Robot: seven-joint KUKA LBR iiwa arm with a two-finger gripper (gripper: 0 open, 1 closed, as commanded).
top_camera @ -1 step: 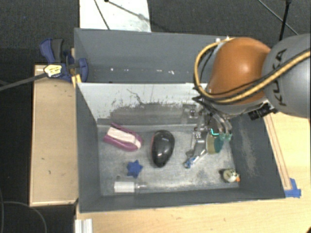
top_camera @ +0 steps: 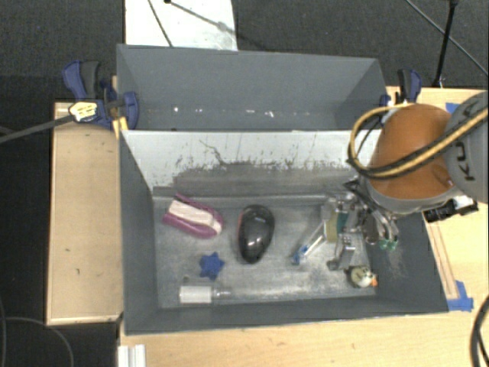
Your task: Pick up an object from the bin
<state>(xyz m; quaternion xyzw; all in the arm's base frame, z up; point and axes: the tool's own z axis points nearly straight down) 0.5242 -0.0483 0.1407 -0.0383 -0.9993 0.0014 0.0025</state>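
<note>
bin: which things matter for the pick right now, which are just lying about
In play: gripper, low at the right of the grey metal bin; thin blue-and-white stick beside it; small round yellow-and-orange thing close by it.
Lying about: black computer mouse in the middle; pink-and-purple striped roll, left; small blue star-shaped piece; clear plastic tube along the front.

The yellowish thing (top_camera: 362, 278) beside the end effector (top_camera: 344, 245) is unidentifiable.
</note>
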